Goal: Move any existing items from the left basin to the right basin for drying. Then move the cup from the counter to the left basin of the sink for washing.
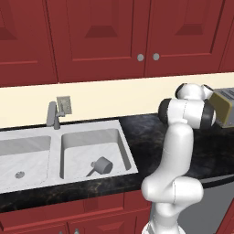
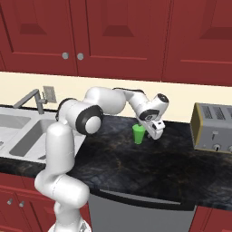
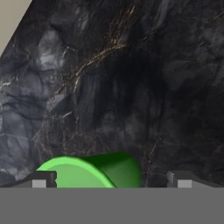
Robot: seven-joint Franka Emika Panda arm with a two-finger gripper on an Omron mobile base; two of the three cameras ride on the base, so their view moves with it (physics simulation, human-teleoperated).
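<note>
On counter (image 2: 149, 158): cup (image 2: 138, 134) standing upright | gripper (image 2: 155, 130) hovering just beside cup, jaws spread wide, gripping nothing | pot (image 1: 101, 166) lying in right basin (image 1: 73, 157)

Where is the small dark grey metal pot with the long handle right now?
In the left base view, the small dark grey metal pot with the long handle lies on its side in the right basin of the pale marbled double sink, near the front wall.

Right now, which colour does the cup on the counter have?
Bright green. The cup shows best in the right base view, standing on the black counter.
</note>
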